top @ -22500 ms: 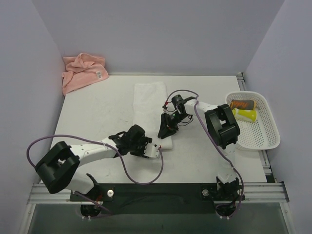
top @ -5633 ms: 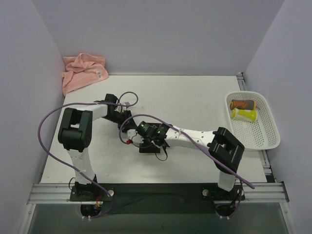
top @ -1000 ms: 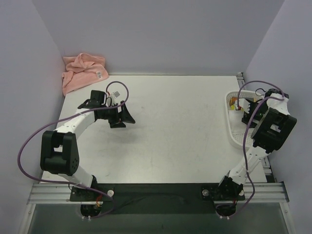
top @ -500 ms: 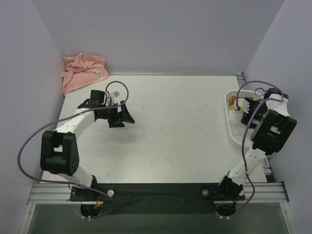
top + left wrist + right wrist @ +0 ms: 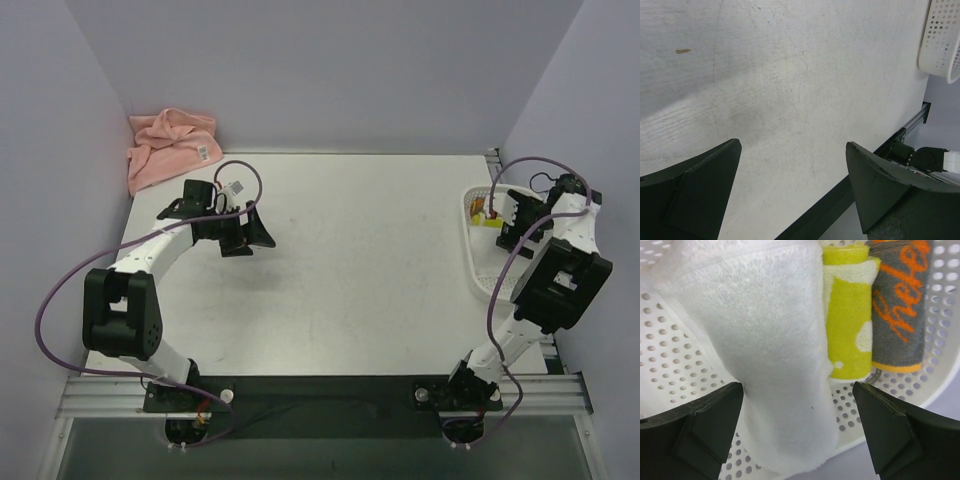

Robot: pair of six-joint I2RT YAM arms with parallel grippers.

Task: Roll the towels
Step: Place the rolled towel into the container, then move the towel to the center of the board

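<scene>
The pink towel [image 5: 168, 148] is seen crumpled in the far left corner of the table [image 5: 380, 260], not yet rolled. The left gripper [image 5: 250, 235] is held near it over bare tabletop, its jaws spread wide with nothing between them.

On the right, the right gripper [image 5: 797, 390] is held over the basket [image 5: 675, 345], its jaws likewise wide apart. The white towel [image 5: 765, 340] lies rolled in the basket beneath them, pressed against a yellow roll [image 5: 847, 325], beyond which a grey roll [image 5: 897, 305] with orange lettering is packed. Whether either finger touches the white towel cannot be told.

The step in hand is judged to be the release of the white roll. It would be done well if the right gripper were lifted straight up with the jaws wide, so that the terry is not snagged and the roll is not pulled open. The pink towel would then need to be spread flat on the open table before any rolling.
</scene>
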